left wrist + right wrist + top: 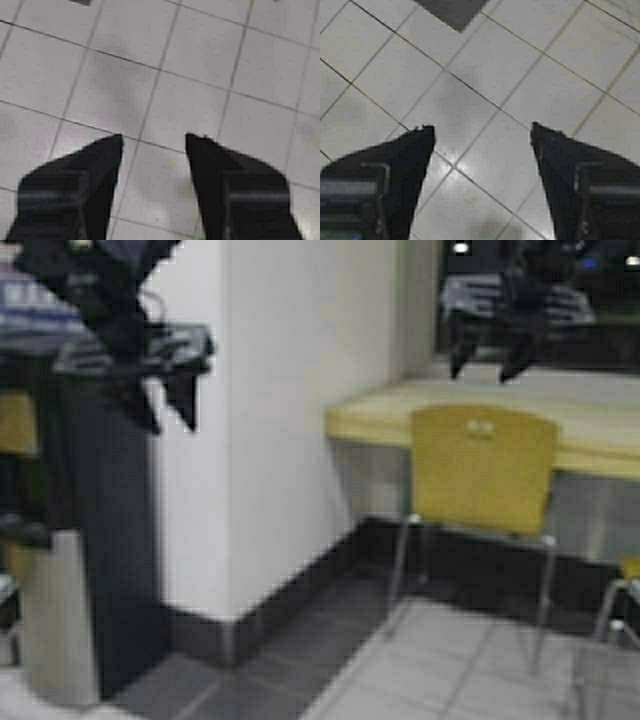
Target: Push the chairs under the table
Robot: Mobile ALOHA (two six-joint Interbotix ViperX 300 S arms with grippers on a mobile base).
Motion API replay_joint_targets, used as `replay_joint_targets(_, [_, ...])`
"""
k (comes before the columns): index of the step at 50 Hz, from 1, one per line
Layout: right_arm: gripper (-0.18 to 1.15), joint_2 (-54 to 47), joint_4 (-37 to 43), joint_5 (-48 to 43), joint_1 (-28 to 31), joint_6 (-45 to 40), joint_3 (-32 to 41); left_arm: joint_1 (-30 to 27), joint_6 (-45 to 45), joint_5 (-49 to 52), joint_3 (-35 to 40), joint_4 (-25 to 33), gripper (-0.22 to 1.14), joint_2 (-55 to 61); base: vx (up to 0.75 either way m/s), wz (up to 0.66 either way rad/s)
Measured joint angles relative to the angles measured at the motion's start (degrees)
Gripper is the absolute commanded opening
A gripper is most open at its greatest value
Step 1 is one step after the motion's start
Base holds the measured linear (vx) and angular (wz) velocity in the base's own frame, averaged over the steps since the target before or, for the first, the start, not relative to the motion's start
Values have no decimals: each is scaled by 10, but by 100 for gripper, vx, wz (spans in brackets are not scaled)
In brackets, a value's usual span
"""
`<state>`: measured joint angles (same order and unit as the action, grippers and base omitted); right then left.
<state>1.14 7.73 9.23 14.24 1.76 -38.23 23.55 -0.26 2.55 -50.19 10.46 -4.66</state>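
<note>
A mustard-yellow chair [483, 470] with chrome legs stands at the pale-wood table [375, 412], its backrest against the table's front edge. The corner of a second yellow chair [630, 570] shows at the right edge. My left gripper [170, 405] hangs raised at the upper left, open and empty; in the left wrist view [154, 137] only floor tiles lie below it. My right gripper [490, 365] hangs raised in front of the table, open and empty; in the right wrist view [481, 129] it is over bare tiles.
A white pillar [270, 430] with a dark skirting stands left of the table. A dark cabinet [95, 540] stands at the far left. Pale floor tiles [440, 670] lie before the chairs. A dark window [600, 300] is behind the table.
</note>
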Motion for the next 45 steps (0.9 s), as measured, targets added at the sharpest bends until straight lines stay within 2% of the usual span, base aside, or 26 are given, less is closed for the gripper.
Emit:
replay_joint_targets(21, [93,-2,0,7,1,-3,4,-1,2,-1,1,0,80,6,-18,-31])
replay_joint_targets(45, [93,-19,0,8,-3,-9,22,4,-2,0,0,-1,80,7,-13,-52])
